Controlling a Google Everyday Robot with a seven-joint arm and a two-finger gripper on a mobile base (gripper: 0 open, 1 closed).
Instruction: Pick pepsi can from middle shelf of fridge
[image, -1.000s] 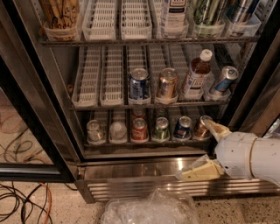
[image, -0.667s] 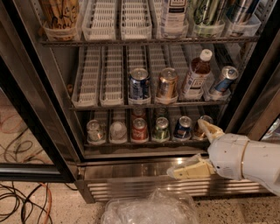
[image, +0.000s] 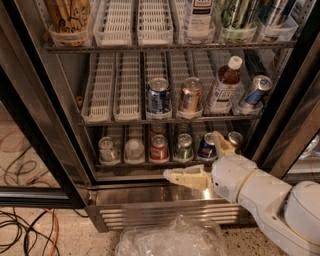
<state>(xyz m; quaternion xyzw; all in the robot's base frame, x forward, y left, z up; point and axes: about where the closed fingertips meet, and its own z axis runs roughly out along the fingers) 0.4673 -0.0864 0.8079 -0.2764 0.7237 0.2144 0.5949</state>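
**In the open fridge, front of racks: contents and gripper position**

On the middle shelf (image: 102, 95), long white slotted lane trays run front to back. The two lanes at the left hold nothing at their front ends. The pepsi can (image: 158, 97) stands upright at the front of the next lane, dark blue with a silver top. A copper-gold can (image: 190, 96) stands just beside it to the right. Next comes a white-capped bottle (image: 224, 85) of brown drink, then a slim blue-and-silver can (image: 255, 91) that leans.

On the rack below sits a row of short cans:
- two pale ones (image: 108, 149) at the left
- a red can (image: 159, 148)
- a green can (image: 183, 147)
- a blue can (image: 206, 146)
- a last can (image: 235, 139), partly hidden

The gripper (image: 191, 155) hangs low in front of this lower rack and the fridge (image: 65, 115) base, well below and right of the pepsi can. Its two cream fingers (image: 187, 177) are spread wide, one pointing left and one pointing up, with nothing held between them.

The top rack's containers are cut off by the upper edge, so their contents are unclear. A crumpled clear plastic bag (image: 172, 240) lies on the floor before the louvred grille (image: 165, 212), cropped at the bottom.
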